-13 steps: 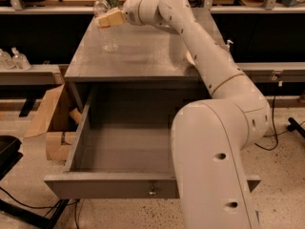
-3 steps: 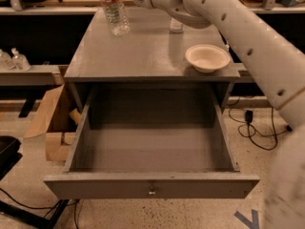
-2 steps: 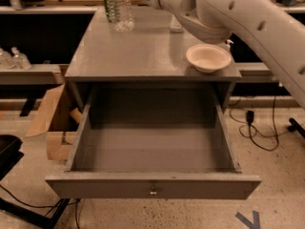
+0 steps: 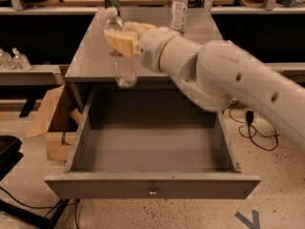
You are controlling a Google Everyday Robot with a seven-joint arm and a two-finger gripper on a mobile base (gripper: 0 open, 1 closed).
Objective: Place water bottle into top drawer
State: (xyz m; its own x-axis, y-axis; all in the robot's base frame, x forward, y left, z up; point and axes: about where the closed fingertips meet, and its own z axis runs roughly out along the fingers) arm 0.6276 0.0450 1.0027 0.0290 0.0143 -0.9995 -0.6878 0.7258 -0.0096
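My gripper (image 4: pixel 120 39) is shut on the water bottle (image 4: pixel 123 67), a small clear ribbed bottle, and holds it upright in the air near the table's front edge, just above the back left of the open top drawer (image 4: pixel 152 149). The bottle's cap end shows above the fingers (image 4: pixel 119 43). The drawer is pulled fully out, its inside bare, with a small metal knob (image 4: pixel 152 192) at the centre of its front panel. My white arm (image 4: pixel 228 85) reaches in from the right across the table and covers its right part.
A green can (image 4: pixel 111 0) and a bottle with a large white label (image 4: pixel 179 6) stand at the back of the grey table (image 4: pixel 90 56). A cardboard box (image 4: pixel 55 123) lies on the floor left of the drawer. Two small bottles (image 4: pixel 13 60) sit on a left shelf.
The gripper has carried the water bottle from the back left of the table forward to the table's front edge, over the drawer. The arm now hides the white bowl.
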